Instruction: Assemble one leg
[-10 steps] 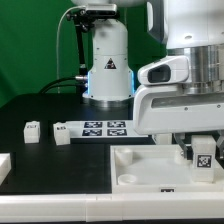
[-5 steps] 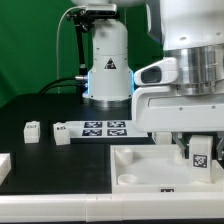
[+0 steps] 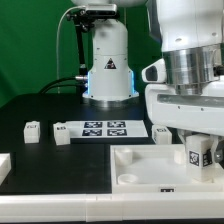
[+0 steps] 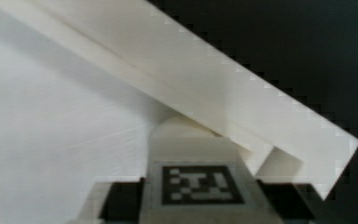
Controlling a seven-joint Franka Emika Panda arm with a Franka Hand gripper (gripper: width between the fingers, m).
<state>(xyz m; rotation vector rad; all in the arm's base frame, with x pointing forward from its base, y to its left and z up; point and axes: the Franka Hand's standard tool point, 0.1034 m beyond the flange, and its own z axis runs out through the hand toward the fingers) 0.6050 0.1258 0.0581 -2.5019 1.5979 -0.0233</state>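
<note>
My gripper (image 3: 198, 152) is shut on a leg (image 3: 197, 154), a stubby white block with a square marker tag on its face. I hold it upright over the near right corner of the large white tray-like piece (image 3: 140, 172). In the wrist view the leg (image 4: 199, 175) fills the space between my dark fingers (image 4: 123, 200), above the tray's raised rim (image 4: 229, 90). Two more legs (image 3: 33, 130) (image 3: 62, 135) stand on the black table at the exterior view's left.
The marker board (image 3: 105, 128) lies in front of the robot base (image 3: 108, 70). Another white leg (image 3: 161, 132) stands behind the tray by the arm. A white part (image 3: 4, 168) sits at the left edge.
My wrist has turned, with the leg still held over the tray's right corner.
</note>
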